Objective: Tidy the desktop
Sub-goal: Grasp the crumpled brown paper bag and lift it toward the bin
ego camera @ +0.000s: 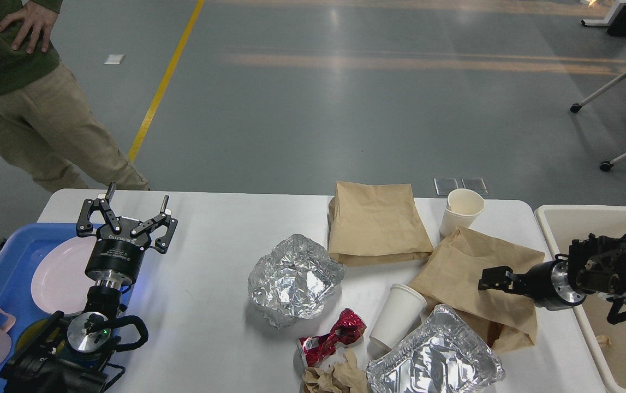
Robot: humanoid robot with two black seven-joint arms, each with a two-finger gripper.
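White desktop (pixel 214 327) lies littered; left gripper (pixel 126 215) gapes wide, right gripper's (pixel 492 279) spread unclear.

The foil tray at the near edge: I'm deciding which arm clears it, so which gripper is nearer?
Right. The right gripper hovers just beyond the foil tray, over the brown bag. The left gripper is far across the desktop.

On our desktop (pixel 214 327) the crumpled foil (pixel 293 278) lies left of two paper bags (pixel 375 221); a cup (pixel 397 316) lies between foil and foil tray (pixel 435 360).
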